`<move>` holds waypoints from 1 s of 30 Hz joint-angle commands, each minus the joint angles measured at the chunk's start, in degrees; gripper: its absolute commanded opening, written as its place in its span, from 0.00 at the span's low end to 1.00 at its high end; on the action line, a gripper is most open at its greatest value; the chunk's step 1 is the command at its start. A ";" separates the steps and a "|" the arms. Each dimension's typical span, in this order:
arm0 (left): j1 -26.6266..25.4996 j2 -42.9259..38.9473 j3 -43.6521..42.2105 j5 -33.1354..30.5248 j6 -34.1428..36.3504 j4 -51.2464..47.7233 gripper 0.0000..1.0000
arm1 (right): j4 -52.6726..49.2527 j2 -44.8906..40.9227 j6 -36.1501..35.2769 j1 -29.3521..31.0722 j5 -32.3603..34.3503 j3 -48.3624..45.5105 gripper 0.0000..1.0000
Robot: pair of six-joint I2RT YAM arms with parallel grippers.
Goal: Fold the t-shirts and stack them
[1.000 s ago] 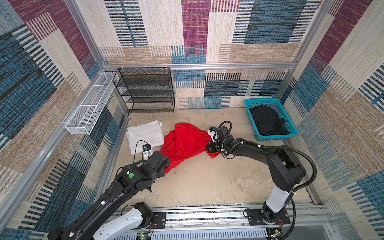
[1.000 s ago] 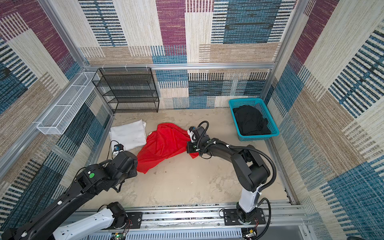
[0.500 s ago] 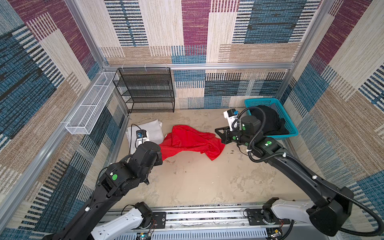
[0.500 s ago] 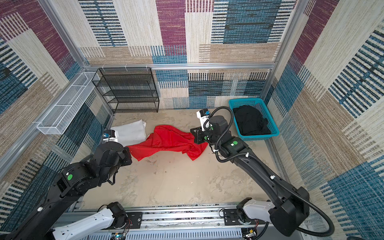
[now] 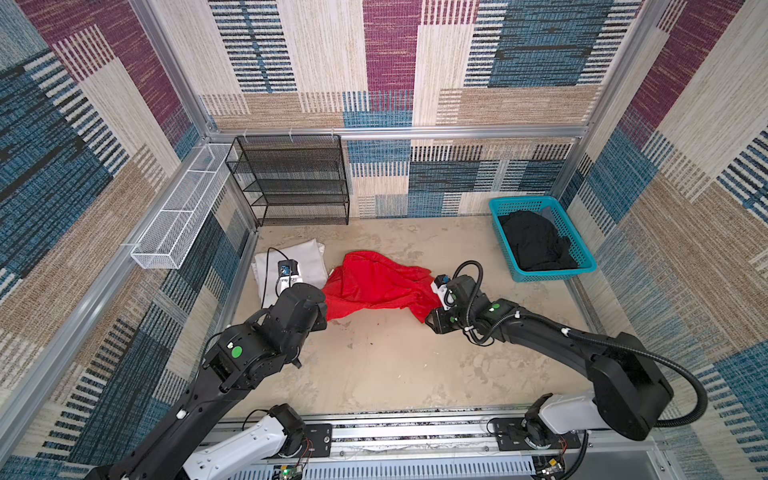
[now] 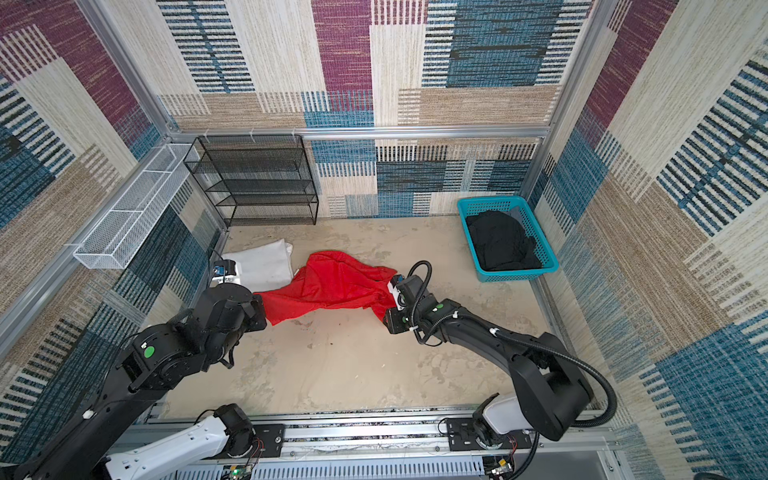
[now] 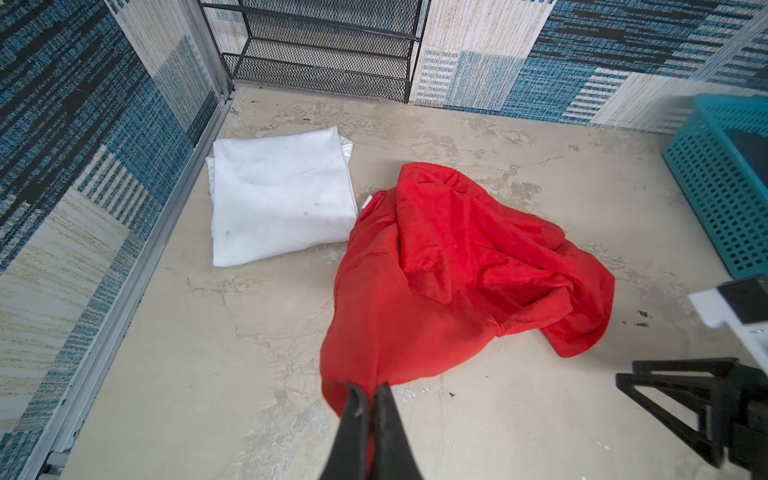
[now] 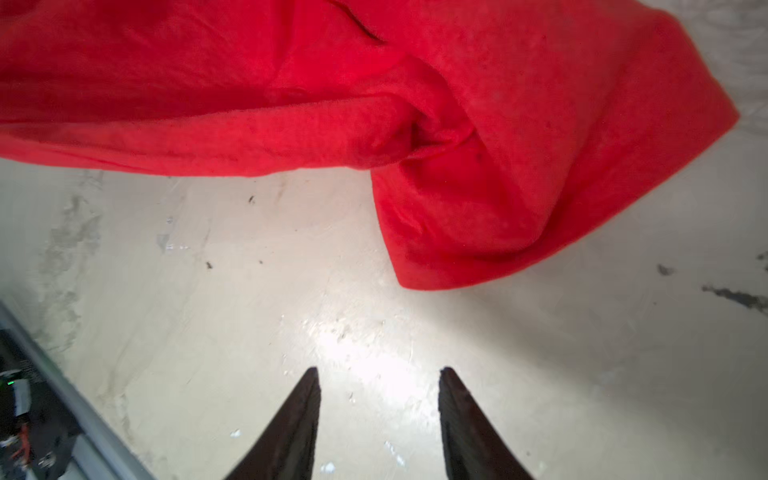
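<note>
The red t-shirt (image 5: 374,286) (image 6: 332,286) lies crumpled mid-floor. My left gripper (image 7: 368,384) is shut on its near-left edge, well above the floor. My right gripper (image 8: 378,374) stands open over bare floor just short of the shirt's right corner (image 8: 478,249), holding nothing. It also shows in the left wrist view as the right gripper (image 7: 681,382). A folded white t-shirt (image 5: 307,266) (image 7: 282,199) lies flat to the left of the red one. The black t-shirt (image 5: 536,241) (image 6: 500,241) lies bunched in the teal basket (image 5: 552,275).
A black mesh shelf rack (image 5: 291,183) stands against the back wall. A white wire basket (image 5: 178,216) hangs on the left wall. The teal basket sits in the back right corner. Patterned walls close in three sides, with a metal rail (image 5: 415,432) along the front.
Both arms lifted the red t-shirt, stretched it, then lowered it. My right gripper opened, let go of the right corner and drew back toward the front. The left keeps its grip.
</note>
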 commanded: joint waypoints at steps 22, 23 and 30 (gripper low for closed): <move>0.63 -1.14 -1.43 -1.48 -1.16 -1.06 0.00 | 2.47 9.83 -3.53 5.65 22.01 6.66 0.00; 0.67 -1.07 -1.43 -1.65 -1.29 -1.22 0.00 | 1.36 6.70 -3.74 5.61 21.15 6.68 0.00; 0.80 -2.52 -2.31 -4.10 -2.61 -1.28 0.00 | -11.96 -15.14 -6.19 5.25 15.07 9.22 0.00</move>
